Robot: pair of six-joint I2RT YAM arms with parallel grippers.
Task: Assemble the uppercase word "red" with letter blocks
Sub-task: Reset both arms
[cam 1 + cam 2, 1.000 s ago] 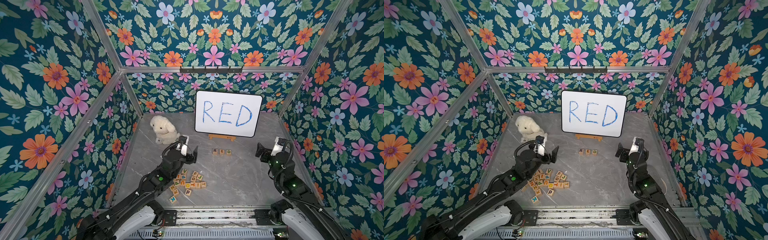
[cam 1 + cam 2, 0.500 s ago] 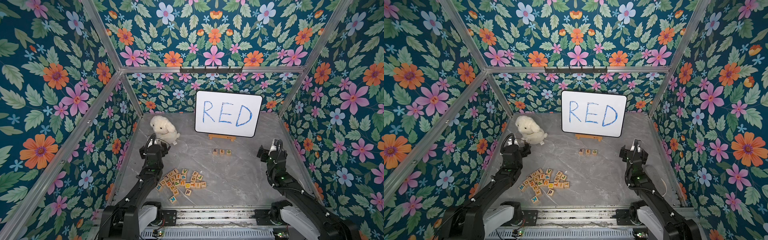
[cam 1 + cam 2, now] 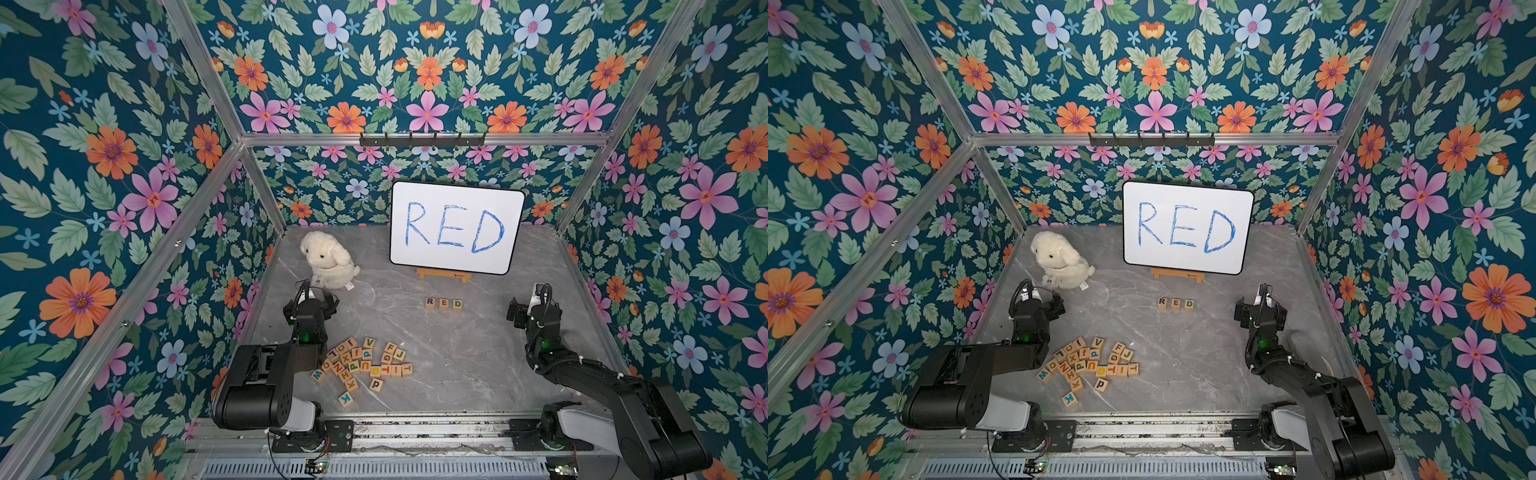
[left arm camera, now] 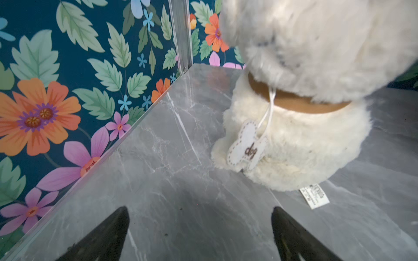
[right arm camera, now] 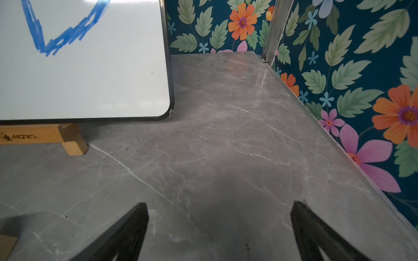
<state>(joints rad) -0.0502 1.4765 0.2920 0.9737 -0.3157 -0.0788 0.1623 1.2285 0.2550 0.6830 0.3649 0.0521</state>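
The left arm (image 3: 266, 374) is now folded back against its base instead of reaching out over the pile (image 3: 361, 365). The left gripper (image 3: 311, 297) has swung from near the table's middle to the left wall side, just in front of the dog (image 3: 328, 262). The pile, half covered before, shows whole. The right arm (image 3: 582, 370) has sunk lower, elbow down by its base, and the right gripper (image 3: 530, 301) is drawn slightly back.

Bare tabletop (image 3: 457, 353) between loose block pile (image 3: 361, 365) and RED row (image 3: 444, 304) — plush dog (image 4: 294, 146) just ahead of left hand (image 4: 199, 209).
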